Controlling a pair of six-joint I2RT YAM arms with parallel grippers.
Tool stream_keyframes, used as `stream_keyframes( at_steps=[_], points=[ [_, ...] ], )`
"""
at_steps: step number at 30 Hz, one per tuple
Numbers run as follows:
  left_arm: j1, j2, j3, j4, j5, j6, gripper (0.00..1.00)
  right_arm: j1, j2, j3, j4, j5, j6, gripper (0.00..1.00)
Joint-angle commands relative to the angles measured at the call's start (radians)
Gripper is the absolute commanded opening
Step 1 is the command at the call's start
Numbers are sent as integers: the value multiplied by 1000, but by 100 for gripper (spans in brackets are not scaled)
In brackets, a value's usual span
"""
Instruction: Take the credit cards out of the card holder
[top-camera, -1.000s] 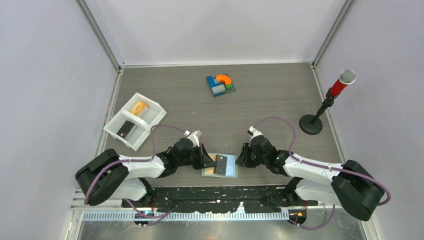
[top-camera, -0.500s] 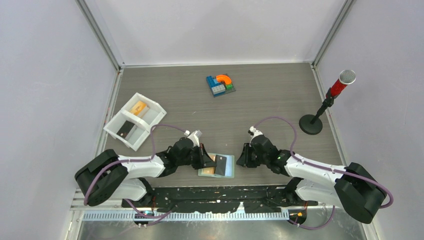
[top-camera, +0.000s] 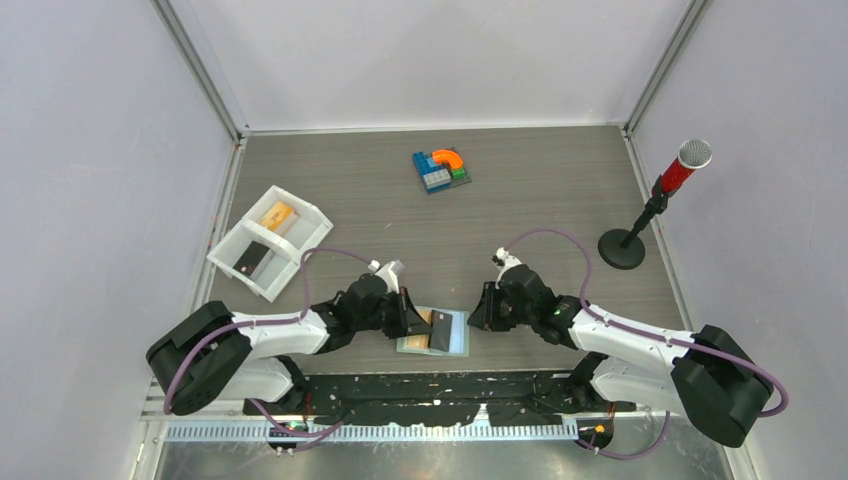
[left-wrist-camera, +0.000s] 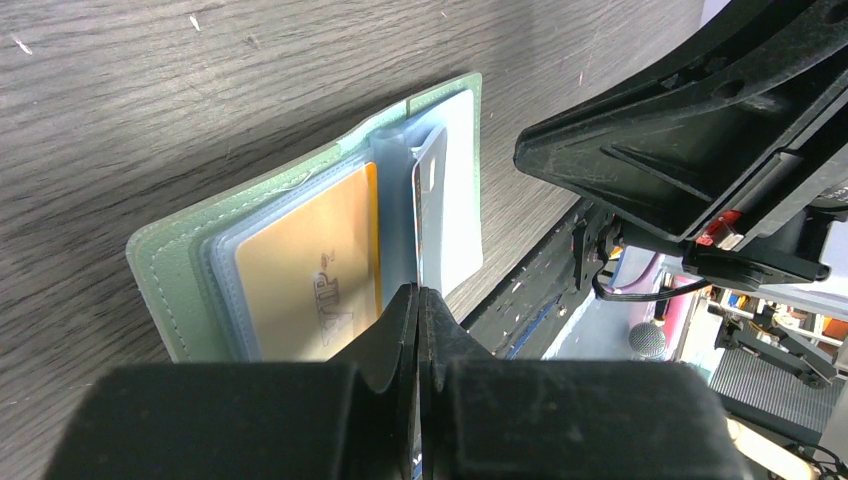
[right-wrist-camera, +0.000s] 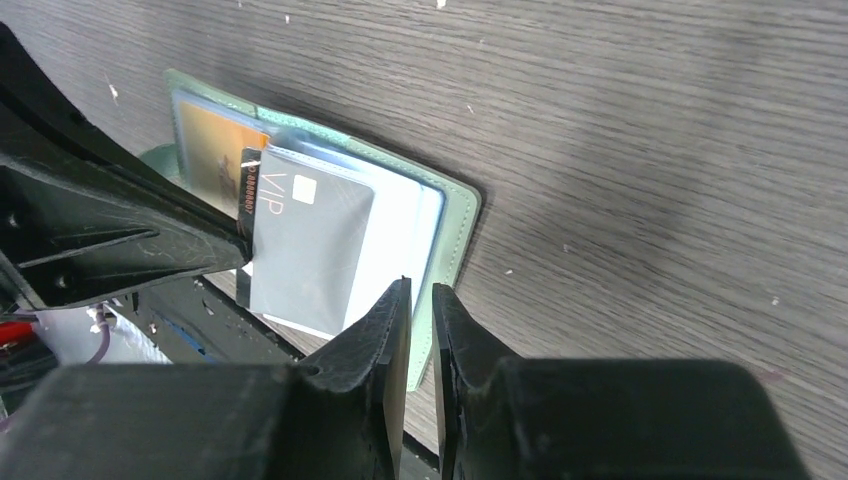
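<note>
The sage-green card holder (top-camera: 455, 343) lies open near the table's front edge. An orange card (left-wrist-camera: 300, 275) sits in its left sleeve. My left gripper (left-wrist-camera: 418, 290) is shut on the near end of a dark grey credit card (right-wrist-camera: 305, 240). That card stands edge-on (left-wrist-camera: 428, 200), partly drawn out over the light blue sleeve pages (right-wrist-camera: 400, 225). My right gripper (right-wrist-camera: 420, 290) hovers at the holder's right cover edge (right-wrist-camera: 455, 230). Its jaws stand a narrow gap apart, and the green edge shows through that gap.
A white two-compartment tray (top-camera: 225, 248) at the left holds an orange card (top-camera: 277, 214) and a dark card (top-camera: 250, 260). A toy block cluster (top-camera: 441, 169) sits at the back. A red microphone on a stand (top-camera: 660, 200) is at the right. The black front rail (top-camera: 430, 385) runs just below the holder.
The card holder has slid a little to the left. The right gripper has followed it leftward, staying at the right cover edge.
</note>
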Motion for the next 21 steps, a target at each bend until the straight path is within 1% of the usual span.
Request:
stream_keyframes(
  at_steps=[1,5,7,9,12,15,21],
  points=[
    [6,-28,23,17,-6,19,0,15,-30,6,80,-34,24,21],
    [6,-74,26,-52,-57,31,0,54,-27,15,110,-37,42,22],
    [6,-104,40,-126,-90,48,0,74,-5,26,126,-36,43,22],
    [7,-129,61,-209,-130,63,0,85,33,39,133,-36,44,22],
    [13,-157,88,-286,-161,79,0,87,96,40,176,-43,55,22],
    [27,-171,100,-322,-165,84,0,88,151,38,223,-48,62,22],
    [90,-193,100,-344,-144,92,0,87,201,46,246,-34,62,22]
  ],
)
